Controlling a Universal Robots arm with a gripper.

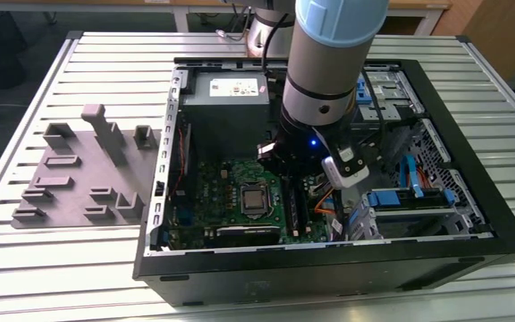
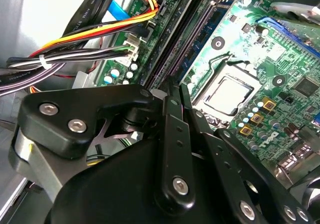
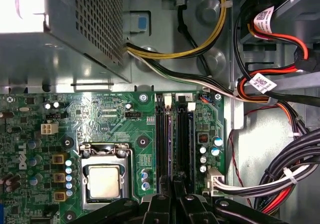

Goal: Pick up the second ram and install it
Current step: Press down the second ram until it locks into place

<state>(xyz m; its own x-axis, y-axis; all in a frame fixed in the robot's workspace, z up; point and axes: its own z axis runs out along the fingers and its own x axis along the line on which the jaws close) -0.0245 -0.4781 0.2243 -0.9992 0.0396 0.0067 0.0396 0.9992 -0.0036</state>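
First wrist view: gripper (image 3: 173,199), fingers nearly together on a thin dark edge, judged the ram (image 3: 173,180), just above 4 slots (image 3: 175,134). Advice: keep the stick upright, in line with 1 slot, press evenly and stay off the cables (image 3: 280,179) beside. Case (image 1: 329,258) holds board (image 3: 125,134), processor (image 3: 104,181) and power supply (image 3: 75,34). Holder (image 1: 78,174) stands outside.

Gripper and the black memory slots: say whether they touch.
Cannot tell. In the first wrist view the gripper overlaps the black memory slots, but the angle hides any contact or gap.
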